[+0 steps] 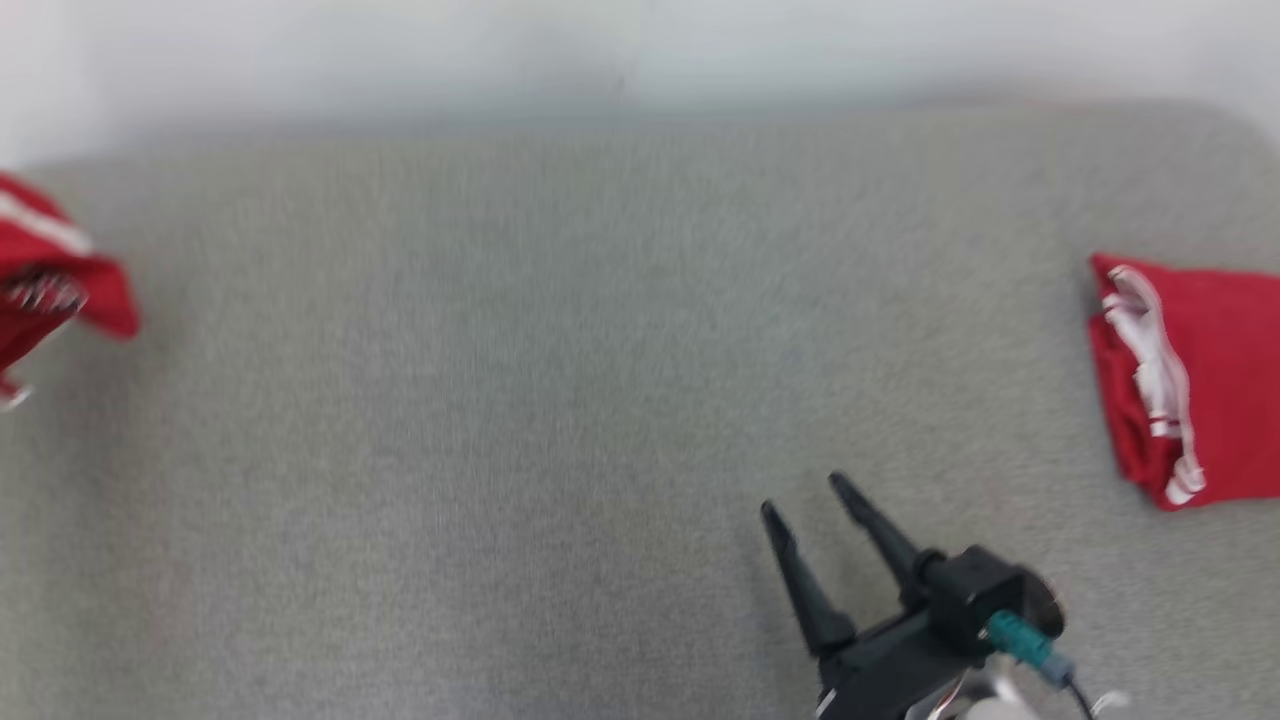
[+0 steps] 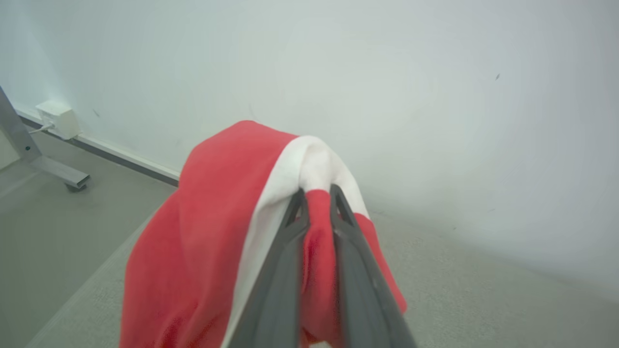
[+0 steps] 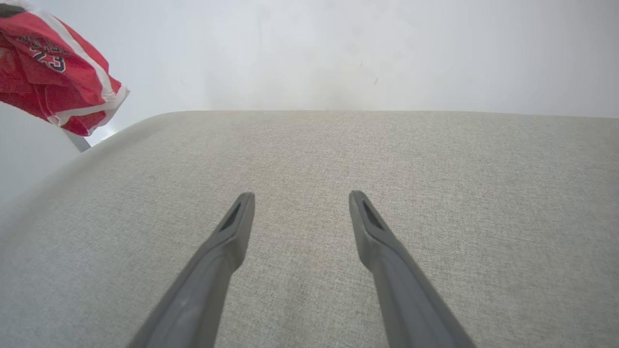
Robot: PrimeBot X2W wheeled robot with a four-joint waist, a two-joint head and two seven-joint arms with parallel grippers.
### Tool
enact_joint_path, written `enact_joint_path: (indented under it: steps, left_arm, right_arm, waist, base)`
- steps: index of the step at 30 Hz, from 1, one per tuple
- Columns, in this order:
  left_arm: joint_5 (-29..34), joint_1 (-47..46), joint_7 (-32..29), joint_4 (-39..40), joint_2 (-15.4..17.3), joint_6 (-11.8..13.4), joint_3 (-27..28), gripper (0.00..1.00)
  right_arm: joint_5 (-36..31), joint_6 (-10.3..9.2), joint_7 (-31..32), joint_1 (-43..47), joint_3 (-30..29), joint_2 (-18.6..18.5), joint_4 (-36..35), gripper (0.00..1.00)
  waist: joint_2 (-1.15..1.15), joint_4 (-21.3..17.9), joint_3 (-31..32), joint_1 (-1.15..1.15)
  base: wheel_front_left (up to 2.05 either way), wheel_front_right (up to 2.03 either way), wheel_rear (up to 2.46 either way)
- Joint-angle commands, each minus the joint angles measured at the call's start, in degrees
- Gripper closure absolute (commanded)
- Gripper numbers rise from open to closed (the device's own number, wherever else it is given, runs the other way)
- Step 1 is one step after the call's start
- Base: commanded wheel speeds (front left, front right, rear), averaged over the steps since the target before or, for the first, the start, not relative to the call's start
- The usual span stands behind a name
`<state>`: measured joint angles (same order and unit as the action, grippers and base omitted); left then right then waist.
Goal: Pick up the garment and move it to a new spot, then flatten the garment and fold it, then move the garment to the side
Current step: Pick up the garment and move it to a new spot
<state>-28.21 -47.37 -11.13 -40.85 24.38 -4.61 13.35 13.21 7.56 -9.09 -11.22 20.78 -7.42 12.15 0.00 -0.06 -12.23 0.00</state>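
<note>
**Q:** State of the pincers, and where is the item?

**A:** My left pincer (image 2: 317, 191) is clamped on a white-trimmed fold of the red garment (image 2: 208, 217), held up at the left edge of the desk (image 1: 560, 400). My right pincer (image 1: 804, 495) gapes wide and empty, near the front edge.

**Q:** Handling?

**A:** Judged light, limp and quick to bunch. Take it at the hem corners. A folded red piece (image 1: 1215, 380) lies at the right edge.

You're in what looks like a bare lab or test room: a blank white wall (image 2: 387, 72) ahead of your left gripper (image 2: 316, 189), a metal stand leg (image 2: 48, 166) and white wall box (image 2: 58, 118) to its left, a grey fabric-covered table (image 3: 309, 145) beneath your right gripper (image 3: 301, 193).
</note>
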Motion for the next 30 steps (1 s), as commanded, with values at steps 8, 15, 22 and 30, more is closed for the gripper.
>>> enact_joint_path:
  steps: [8, 15, 22, 30]
  left_arm:
    - [-2.3, 1.1, -4.2, 16.6, -11.0, -0.9, -6.6, 1.0]
    - [-2.7, 6.7, -5.4, 25.1, -17.7, -1.1, -12.4, 1.0]
    - [1.4, 14.6, -2.0, 24.0, -20.4, 1.0, -19.8, 1.0]
    - [6.4, 18.4, 4.2, 12.3, -21.2, 4.9, -26.6, 1.0]
  right_arm:
    - [1.4, -0.16, -2.1, 1.3, 1.4, 2.1, 4.8, 0.0]
    - [0.8, -0.16, -2.2, 0.4, -0.5, 1.9, 4.4, 0.0]
    - [-0.2, -0.16, -1.8, 1.7, -2.3, 2.5, 3.3, 0.0]
    - [-0.5, -0.16, -2.7, 0.9, -3.0, 3.2, 3.2, 0.0]
  waist:
    - [0.0, -7.8, 13.1, 0.0]
    - [0.0, -12.9, 11.5, 0.0]
    - [0.0, -18.7, 8.3, 0.0]
    - [0.0, -21.9, 5.6, 0.0]
  base:
    - [0.0, 0.0, 0.0]
    - [0.0, 0.0, 0.0]
    - [0.0, 0.0, 0.0]
    - [0.0, 0.0, 0.0]
